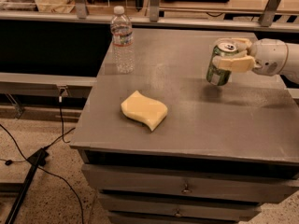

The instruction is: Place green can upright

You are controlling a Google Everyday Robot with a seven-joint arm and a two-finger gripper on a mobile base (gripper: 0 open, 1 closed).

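Observation:
The green can (218, 70) is upright, silver top with pull tab facing up, at the right side of the grey table (187, 125). My gripper (229, 55) reaches in from the right and its pale fingers (235, 63) are opening around the can's upper half. The can's base is at or just above the table top; I cannot tell if it touches.
A clear plastic water bottle (122, 40) with a white cap stands at the table's back left. A yellow sponge (144, 109) lies left of centre. Drawers (186, 188) are under the table front. A cable and stand leg (28, 169) lie on the floor at left.

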